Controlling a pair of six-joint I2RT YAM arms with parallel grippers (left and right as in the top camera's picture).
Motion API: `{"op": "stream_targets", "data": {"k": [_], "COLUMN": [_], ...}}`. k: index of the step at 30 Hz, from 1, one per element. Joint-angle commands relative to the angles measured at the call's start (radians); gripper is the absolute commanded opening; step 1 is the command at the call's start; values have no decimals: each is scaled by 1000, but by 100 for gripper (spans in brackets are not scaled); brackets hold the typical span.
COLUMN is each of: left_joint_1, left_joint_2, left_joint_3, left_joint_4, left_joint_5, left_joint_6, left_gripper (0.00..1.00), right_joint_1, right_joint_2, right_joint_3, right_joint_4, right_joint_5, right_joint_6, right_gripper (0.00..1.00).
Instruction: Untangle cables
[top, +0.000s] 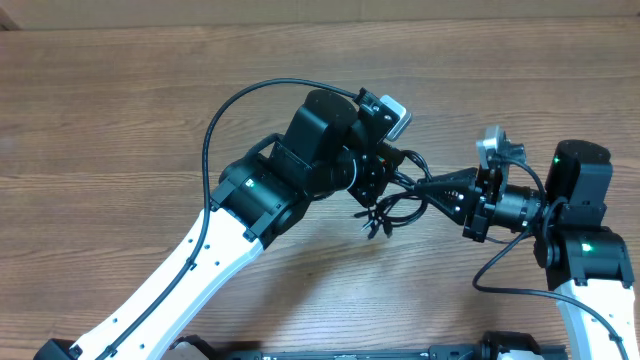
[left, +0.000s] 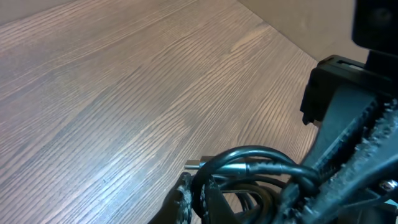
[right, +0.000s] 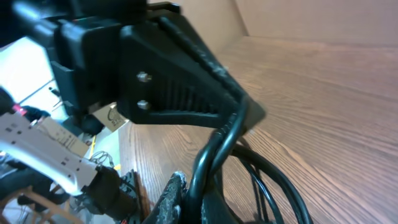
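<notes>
We are seeing the cables (top: 395, 208) bunched just toward 3 o'clock of table (top: 120, 120) centre. The left gripper (top: 383, 185), reaching from 8 o'clock, and right gripper (top: 425, 187), from 3 o'clock, are both clamping them, leaving several loops in view.
</notes>
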Motion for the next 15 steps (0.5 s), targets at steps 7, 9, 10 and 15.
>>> {"op": "stream_targets", "data": {"k": [7,9,10,15], "left_joint_1": [50,50,50,50], "left_joint_2": [3,3,3,3], "left_joint_3": [5,5,5,5], "left_joint_4": [13,14,16,41], "left_joint_5": [-142,-142,-142,-119], "left_joint_6": [-5,11,25,148], "left_gripper": [4,4,4,4], "right_joint_1": [-2,-2,-2,-2], "right_joint_2": [-18,-18,-18,-18], "right_joint_3": [15,15,15,15], "right_joint_4": [25,29,34,63], "right_joint_5": [-275,-280,-287,-317], "right_joint_6": [-92,-92,-92,-92], "right_gripper": [4,4,4,4]}}
